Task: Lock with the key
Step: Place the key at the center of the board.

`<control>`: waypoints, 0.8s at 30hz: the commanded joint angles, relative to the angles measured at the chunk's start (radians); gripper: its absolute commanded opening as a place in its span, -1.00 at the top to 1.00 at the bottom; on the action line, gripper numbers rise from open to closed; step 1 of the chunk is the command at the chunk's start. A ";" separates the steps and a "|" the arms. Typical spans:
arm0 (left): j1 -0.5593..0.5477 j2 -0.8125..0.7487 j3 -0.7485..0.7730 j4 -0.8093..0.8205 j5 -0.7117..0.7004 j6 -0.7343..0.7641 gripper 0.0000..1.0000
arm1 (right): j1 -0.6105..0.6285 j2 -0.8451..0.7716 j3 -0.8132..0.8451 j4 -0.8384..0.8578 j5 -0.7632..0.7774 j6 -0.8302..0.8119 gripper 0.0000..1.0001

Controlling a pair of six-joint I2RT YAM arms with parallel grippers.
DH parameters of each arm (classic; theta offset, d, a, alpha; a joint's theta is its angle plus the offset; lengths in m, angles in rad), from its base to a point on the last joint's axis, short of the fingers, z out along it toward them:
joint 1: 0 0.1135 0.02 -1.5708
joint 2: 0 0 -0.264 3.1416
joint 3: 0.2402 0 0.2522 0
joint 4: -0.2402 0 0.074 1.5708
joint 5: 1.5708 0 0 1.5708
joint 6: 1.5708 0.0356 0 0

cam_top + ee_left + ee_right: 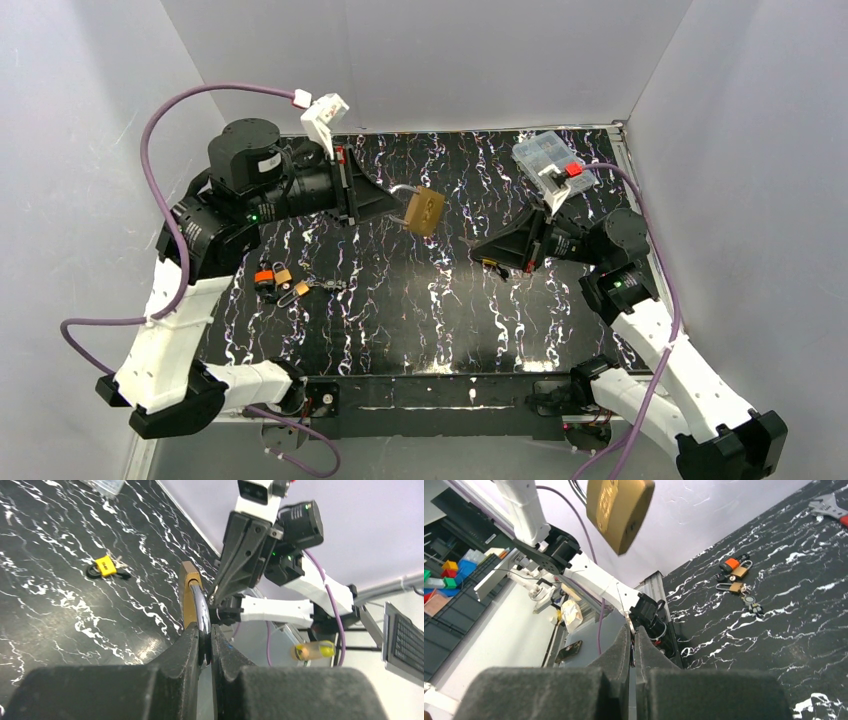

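Top external view: the lock point(426, 210) hangs in the air over the back middle of the black marbled table point(400, 320), not touching it, held out from the left gripper point(397, 205) toward the right arm. It has 1 squarish brass-tan body with rounded corners and a dull metallic sheen, plus 1 thin silver shackle point(403, 190) arching from its top. The left wrist view shows that gripper's 2 fingers nearly closed and pinching the shackle, with the body standing edge-on just past the tips. From the right wrist view the body is seen from below, tilted, with faint stamped marks on its broad face and a small dark spot on its narrow underside. The right gripper point(478, 253) sits lower and to the right of the lock, apart from it, its jaws pressed together on a thin silvery sliver that looks like the key point(629, 622), seen edge-on. A cluster of small padlocks point(278, 280), 1 of them orange, lies on the table near the left arm, and a clear compartment box point(548, 160) rests at the back right.
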 commanded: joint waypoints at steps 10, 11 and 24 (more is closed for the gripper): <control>0.038 0.166 -0.184 0.120 -0.320 0.016 1.00 | -0.018 0.177 0.184 -0.600 0.506 -0.211 0.97; 0.038 0.192 -0.202 0.143 -0.340 0.014 1.00 | -0.018 0.201 0.188 -0.599 0.539 -0.211 0.97; 0.038 0.584 -0.171 0.295 -0.447 0.032 1.00 | -0.015 0.640 0.377 -0.661 0.715 -0.242 0.97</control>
